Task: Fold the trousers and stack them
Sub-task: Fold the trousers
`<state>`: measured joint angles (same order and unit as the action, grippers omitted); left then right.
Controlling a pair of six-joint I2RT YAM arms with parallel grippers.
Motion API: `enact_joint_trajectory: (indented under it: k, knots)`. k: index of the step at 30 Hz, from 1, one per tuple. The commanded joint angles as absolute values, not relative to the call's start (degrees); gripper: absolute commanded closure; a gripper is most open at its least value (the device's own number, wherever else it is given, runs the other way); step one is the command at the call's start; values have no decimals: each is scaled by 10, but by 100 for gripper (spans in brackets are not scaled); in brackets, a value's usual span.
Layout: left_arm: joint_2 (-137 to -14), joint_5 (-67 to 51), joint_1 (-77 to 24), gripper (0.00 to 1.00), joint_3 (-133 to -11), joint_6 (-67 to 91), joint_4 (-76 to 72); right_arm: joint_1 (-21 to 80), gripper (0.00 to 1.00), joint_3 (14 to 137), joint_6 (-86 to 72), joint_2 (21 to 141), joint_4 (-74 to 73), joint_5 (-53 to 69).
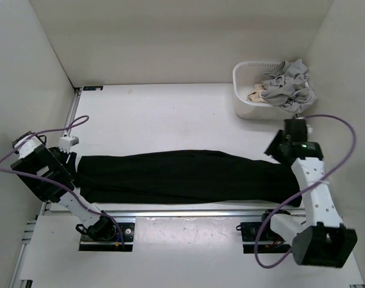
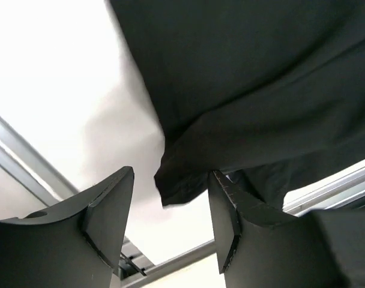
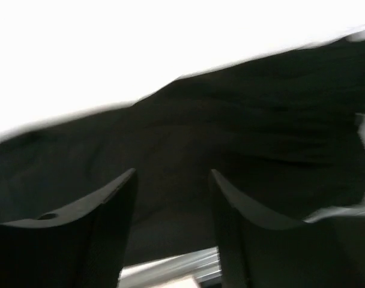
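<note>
The black trousers [image 1: 182, 177] lie stretched flat from left to right across the near part of the white table. My left gripper [image 1: 73, 165] is at their left end. In the left wrist view this gripper [image 2: 170, 204] is open, and a corner of the trousers [image 2: 182, 180] lies just past its fingertips, not pinched. My right gripper [image 1: 280, 157] hovers over the right end. The right wrist view is blurred, but its jaws [image 3: 172, 180] stand open above the dark trousers [image 3: 230, 132] with nothing between them.
A white basket [image 1: 245, 90] stands at the far right, holding light grey garments [image 1: 287, 84] and a beige cloth [image 1: 257, 93]. A metal rail [image 1: 188, 211] runs along the near side of the trousers. White walls close the table in on three sides.
</note>
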<state>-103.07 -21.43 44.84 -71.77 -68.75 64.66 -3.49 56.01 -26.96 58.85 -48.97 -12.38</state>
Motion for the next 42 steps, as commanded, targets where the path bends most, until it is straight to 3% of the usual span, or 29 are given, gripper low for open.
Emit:
enact_joint_trajectory:
  k: [1, 2, 7, 12, 17, 23, 28, 31, 32, 35, 42]
  knots:
    - [-993, -250, 384, 36, -742, -680, 634, 85, 45, 500, -340, 646, -450, -140]
    - [-993, -259, 369, 36, -747, -674, 634, 100, 50, 484, -358, 657, -418, -140]
    - [-988, -283, 298, 40, -773, -624, 634, 166, 53, 437, -465, 733, -375, -144]
    - [-994, -199, 214, 50, -674, -602, 594, 185, 53, 430, -498, 809, -388, -166]
    - [-1014, -153, 185, 53, -620, -557, 520, 172, 53, 425, -527, 873, -348, -171]
    - [-1105, -153, 178, 60, -711, -481, 482, 125, 53, 496, -515, 955, -325, -189]
    - [-1160, -163, 178, 60, -837, -431, 475, 111, 53, 648, -483, 1032, -347, -189]
    - [-1182, -174, 173, 54, -905, -425, 489, 100, 53, 708, -461, 1064, -361, -181]
    - [-1189, -174, 173, 48, -924, -425, 511, 100, 51, 743, -451, 1071, -367, -176]
    - [-1169, -181, 173, 45, -925, -420, 526, 100, 46, 772, -404, 1070, -373, -140]
    - [-1049, -176, 210, 33, -906, -385, 546, 95, 29, 746, -375, 893, -422, -123]
